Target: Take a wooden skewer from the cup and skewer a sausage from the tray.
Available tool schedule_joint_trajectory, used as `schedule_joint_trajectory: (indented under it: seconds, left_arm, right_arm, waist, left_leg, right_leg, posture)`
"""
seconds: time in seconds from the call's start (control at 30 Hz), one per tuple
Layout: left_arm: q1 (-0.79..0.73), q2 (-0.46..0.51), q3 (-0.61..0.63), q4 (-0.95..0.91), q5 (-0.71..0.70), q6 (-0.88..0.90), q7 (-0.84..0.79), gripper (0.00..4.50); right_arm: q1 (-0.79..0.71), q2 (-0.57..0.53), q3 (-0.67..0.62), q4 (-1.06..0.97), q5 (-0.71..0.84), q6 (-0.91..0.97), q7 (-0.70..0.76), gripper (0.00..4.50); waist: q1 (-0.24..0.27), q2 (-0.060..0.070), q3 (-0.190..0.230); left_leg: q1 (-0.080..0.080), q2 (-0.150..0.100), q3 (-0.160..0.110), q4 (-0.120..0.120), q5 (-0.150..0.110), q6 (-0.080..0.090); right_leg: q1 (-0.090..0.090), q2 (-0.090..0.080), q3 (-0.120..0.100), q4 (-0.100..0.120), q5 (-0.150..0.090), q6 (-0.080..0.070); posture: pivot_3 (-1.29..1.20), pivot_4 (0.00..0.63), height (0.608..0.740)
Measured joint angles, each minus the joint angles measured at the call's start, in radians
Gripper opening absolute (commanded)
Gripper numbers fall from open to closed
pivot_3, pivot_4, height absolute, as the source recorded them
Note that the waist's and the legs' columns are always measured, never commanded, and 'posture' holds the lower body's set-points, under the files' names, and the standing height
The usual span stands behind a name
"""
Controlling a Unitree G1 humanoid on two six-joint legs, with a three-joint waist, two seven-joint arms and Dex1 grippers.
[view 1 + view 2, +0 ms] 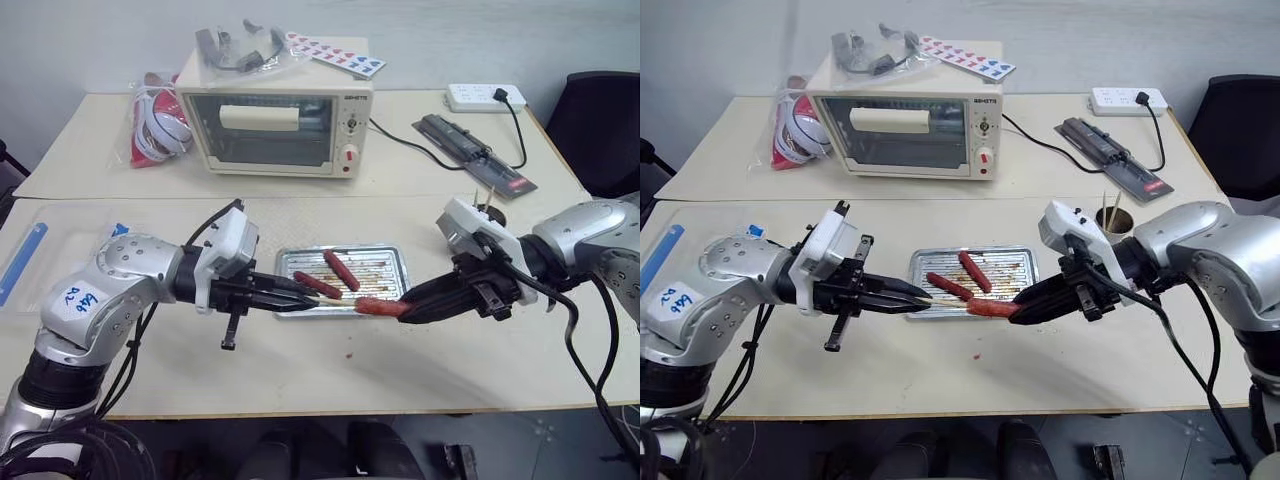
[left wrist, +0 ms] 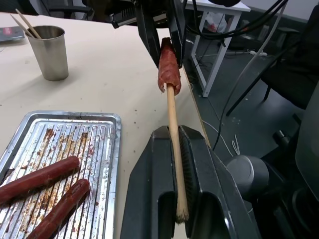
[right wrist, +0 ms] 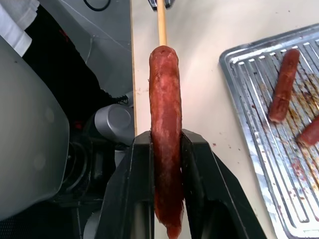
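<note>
The left pincer (image 1: 300,297) is clamped tight on one wooden skewer (image 2: 174,144), whose tip is inside the end of a sausage (image 3: 165,134). Two more sausages (image 1: 341,270) lie on the ridged tray (image 1: 385,262) on the tabletop (image 1: 420,370). The right pincer (image 1: 410,303) grips the skewered sausage above the tray's front edge. Behind it stands the cup (image 2: 48,52) with two skewers.

You are working in an office-like test room: pale tables (image 1: 300,370), a toaster oven (image 1: 275,120), a power strip (image 1: 485,96) beyond the jaws.
</note>
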Motion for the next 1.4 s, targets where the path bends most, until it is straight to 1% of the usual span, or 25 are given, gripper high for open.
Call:
schedule_joint_trajectory:
  seconds: [0.3, 0.37, 0.4, 0.47, 0.57, 0.6, 0.77, 0.9, 1.03, 1.07, 1.13, 1.27, 1.33, 1.4]
  left_arm:
    - [-0.008, -0.04, -0.015, 0.004, 0.035, 0.0, 0.009, 0.0]
    - [-0.007, -0.045, -0.015, 0.004, 0.038, 0.0, 0.01, 0.0]
    - [-0.008, -0.057, -0.016, 0.003, 0.038, 0.0, 0.015, 0.0]
    - [-0.008, -0.077, -0.019, 0.0, 0.037, 0.0, 0.021, 0.0]
    - [-0.002, -0.078, -0.015, -0.001, 0.037, 0.0, 0.039, 0.0]
    - [0.004, -0.078, -0.014, -0.001, 0.037, 0.0, 0.043, 0.0]
    - [0.084, -0.073, 0.009, -0.011, 0.038, 0.0, 0.079, 0.0]
    - [0.179, -0.067, 0.087, -0.068, 0.037, 0.0, 0.153, 0.0]
    - [0.3, -0.089, 0.21, -0.159, 0.035, 0.005, 0.296, 0.0]
    - [0.313, -0.093, 0.225, -0.171, 0.035, 0.005, 0.318, 0.0]
    - [0.352, -0.124, 0.29, -0.209, 0.028, 0.018, 0.402, 0.0]
    - [0.443, -0.163, 0.425, -0.25, 0.011, 0.04, 0.547, 0.0]
    - [0.478, -0.181, 0.481, -0.265, 0.003, 0.05, 0.601, 0.0]
    - [0.542, -0.199, 0.57, -0.303, -0.014, 0.057, 0.653, 0.0]
  right_arm:
    - [-0.002, 0.006, 0.0, 0.0, 0.0, 0.019, -0.015, 0.72]
    - [-0.002, 0.006, 0.0, 0.0, -0.001, 0.019, -0.016, 1.12]
    - [-0.004, 0.013, 0.0, -0.001, 0.001, 0.018, -0.015, 1.21]
    - [-0.006, 0.026, 0.004, -0.009, 0.004, 0.017, -0.015, 1.67]
    - [-0.006, 0.027, 0.005, -0.013, 0.004, 0.011, -0.016, 2.51]
    - [-0.007, 0.027, 0.005, -0.013, 0.001, 0.009, -0.017, 2.7]
    - [-0.044, 0.026, 0.016, 0.012, -0.047, -0.034, -0.024, 2.7]
    - [-0.118, 0.064, 0.003, 0.098, -0.09, -0.065, -0.076, 2.7]
    - [-0.147, 0.112, -0.013, 0.146, -0.099, -0.087, -0.132, 2.7]
    - [-0.149, 0.12, -0.017, 0.151, -0.099, -0.086, -0.141, 2.87]
    - [-0.17, 0.172, -0.036, 0.17, -0.096, -0.078, -0.178, 3.16]
    - [-0.216, 0.255, -0.046, 0.194, -0.091, -0.08, -0.237, 4.14]
    - [-0.223, 0.287, -0.049, 0.2, -0.094, -0.096, -0.258, 4.14]
    - [-0.233, 0.326, -0.054, 0.209, -0.099, -0.124, -0.284, 4.14]
  waist:
    - [0.0, 0.0, 0.0]
    - [0.0, 0.0, 0.0]
    - [0.0, 0.0, 0.0]
    - [0.0, 0.0, 0.0]
    - [0.0, 0.0, 0.0]
    - [0.0, 0.0, 0.0]
    - [-0.003, 0.0, 0.0]
    - [-0.003, 0.0, 0.0]
    - [-0.002, 0.0, 0.0]
    - [-0.001, 0.0, 0.0]
    - [0.0, 0.0, 0.0]
    - [-0.002, 0.0, 0.0]
    - [-0.004, 0.0, 0.0]
    - [-0.006, 0.0, 0.0]
  left_leg:
    - [0.0, 0.0, 0.0, 0.0, 0.0, 0.0]
    - [0.0, 0.0, 0.0, 0.0, 0.0, 0.0]
    - [0.0, 0.0, 0.0, 0.0, 0.0, 0.0]
    - [0.0, 0.0, 0.0, 0.0, 0.0, 0.0]
    - [0.0, 0.0, 0.0, 0.0, 0.0, 0.0]
    - [0.0, 0.0, 0.0, 0.0, 0.0, 0.0]
    - [0.0, 0.0, 0.0, 0.0, 0.0, 0.0]
    - [0.0, 0.0, 0.0, 0.0, 0.0, 0.0]
    - [0.0, 0.0, 0.0, 0.0, 0.0, 0.0]
    - [0.0, 0.0, 0.0, 0.0, 0.0, 0.0]
    - [0.0, 0.0, 0.0, 0.0, 0.0, 0.0]
    - [0.0, 0.0, 0.0, 0.0, 0.0, 0.0]
    - [0.0, 0.0, 0.0, 0.0, 0.0, 0.0]
    - [0.0, 0.001, 0.001, -0.001, 0.0, -0.001]
  right_leg:
    - [0.0, 0.0, 0.0, 0.0, 0.0, 0.0]
    - [0.0, 0.0, 0.0, 0.0, 0.0, 0.0]
    - [0.0, 0.0, 0.0, 0.0, 0.0, 0.0]
    - [0.0, 0.0, 0.0, 0.0, 0.0, 0.0]
    - [0.0, 0.0, 0.0, 0.0, 0.0, 0.0]
    - [0.0, 0.0, 0.0, 0.0, 0.0, 0.0]
    - [-0.001, 0.0, 0.0, 0.001, 0.0, 0.0]
    - [-0.001, 0.0, 0.0, 0.0, 0.0, 0.0]
    - [-0.001, 0.0, 0.0, 0.0, 0.0, 0.0]
    - [-0.001, 0.0, 0.0, 0.001, 0.0, 0.0]
    - [0.0, 0.0, 0.0, 0.001, 0.0, 0.0]
    - [-0.001, 0.0, 0.0, 0.002, 0.0, 0.0]
    - [-0.001, 0.0, 0.0, 0.001, 0.0, 0.0]
    - [-0.001, 0.0, 0.0, 0.001, 0.0, 0.0]
  posture:
    - [0.0, 0.15, 0.74]
    - [0.0, 0.15, 0.74]
    - [0.0, 0.15, 0.74]
    - [0.0, 0.15, 0.74]
    - [0.0, 0.15, 0.74]
    - [0.0, 0.15, 0.74]
    - [0.0, 0.15, 0.74]
    - [0.0, 0.15, 0.74]
    - [0.0, 0.15, 0.74]
    - [0.0, 0.15, 0.74]
    - [0.0, 0.15, 0.74]
    - [0.0, 0.15, 0.74]
    - [0.0, 0.15, 0.74]
    - [0.0, 0.15, 0.74]
